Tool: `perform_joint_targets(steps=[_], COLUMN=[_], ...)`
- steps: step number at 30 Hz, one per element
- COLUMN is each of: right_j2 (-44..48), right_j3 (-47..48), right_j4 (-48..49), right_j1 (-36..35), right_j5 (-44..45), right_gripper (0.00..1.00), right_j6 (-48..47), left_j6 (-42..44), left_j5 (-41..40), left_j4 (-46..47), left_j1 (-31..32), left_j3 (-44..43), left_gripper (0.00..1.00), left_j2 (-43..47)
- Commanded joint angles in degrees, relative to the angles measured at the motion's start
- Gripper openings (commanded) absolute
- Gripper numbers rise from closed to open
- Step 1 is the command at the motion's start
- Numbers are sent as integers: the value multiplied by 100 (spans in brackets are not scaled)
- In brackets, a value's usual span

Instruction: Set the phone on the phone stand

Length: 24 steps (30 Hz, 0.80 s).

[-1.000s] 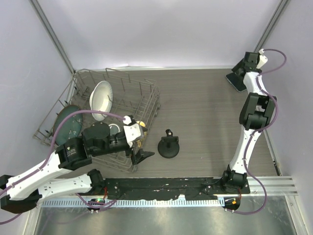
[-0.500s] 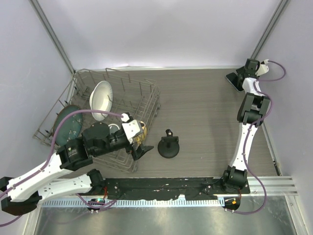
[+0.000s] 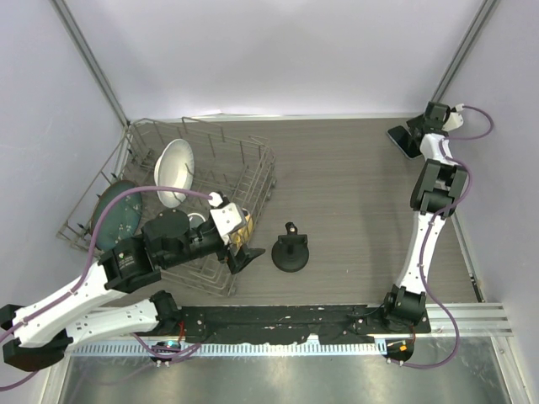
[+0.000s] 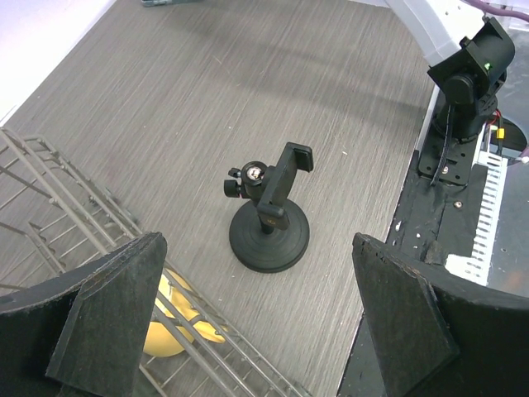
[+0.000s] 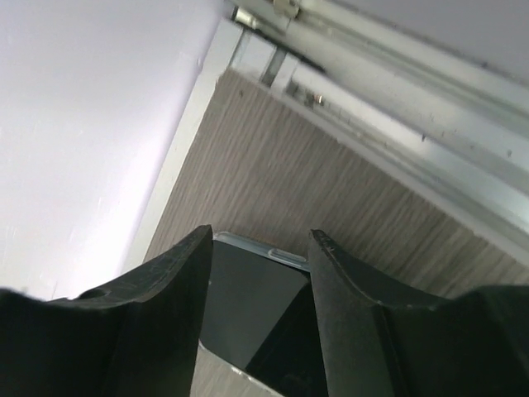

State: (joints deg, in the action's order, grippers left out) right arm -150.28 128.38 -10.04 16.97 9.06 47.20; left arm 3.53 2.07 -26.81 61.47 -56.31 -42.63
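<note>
Phone [image 5: 252, 310] sits ungripped at fingers of right claw [image 5: 259, 237]; left claw [image 4: 256, 241] gapes wide.

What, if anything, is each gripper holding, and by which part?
The right gripper holds nothing yet, its parted fingers at the phone, with the phone lying on the table. The left gripper holds nothing.

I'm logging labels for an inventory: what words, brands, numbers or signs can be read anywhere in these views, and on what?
No text can be read in any view.
phone: screen dark, nothing written showing.
phone stand: pale marks on its ball-joint knob, too small to read.
right arm's base: a green light, no legible label.
</note>
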Motion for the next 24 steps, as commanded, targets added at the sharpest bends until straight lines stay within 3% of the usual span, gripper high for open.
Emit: perform_joint_targets(steps=[1, 6, 15, 19, 24], right_j2=[666, 1035, 1019, 1096, 1133], right_j3=[-654, -832, -499, -593, -692], right_j4=[-666, -1017, -2518, -2959, -3056], right_j1=[-1, -1, -211, -579, -1143], right_j5=[-834, -2229, -2716, -2235, -951], right_gripper=[58, 64, 72, 73, 76], right_j6=[246, -43, -2705, -3673, -4455], left_j6=[-63, -124, -169, -195, -195], left_j5=[39, 127, 259, 355, 391], left_j4=[229, 211, 141, 150, 185], left_j1=[-30, -30, -30, -30, -39], left_j3=[-55, -38, 6, 7, 15], left_gripper=[100, 100, 100, 100, 100], left_j2=[-8, 35, 150, 97, 53])
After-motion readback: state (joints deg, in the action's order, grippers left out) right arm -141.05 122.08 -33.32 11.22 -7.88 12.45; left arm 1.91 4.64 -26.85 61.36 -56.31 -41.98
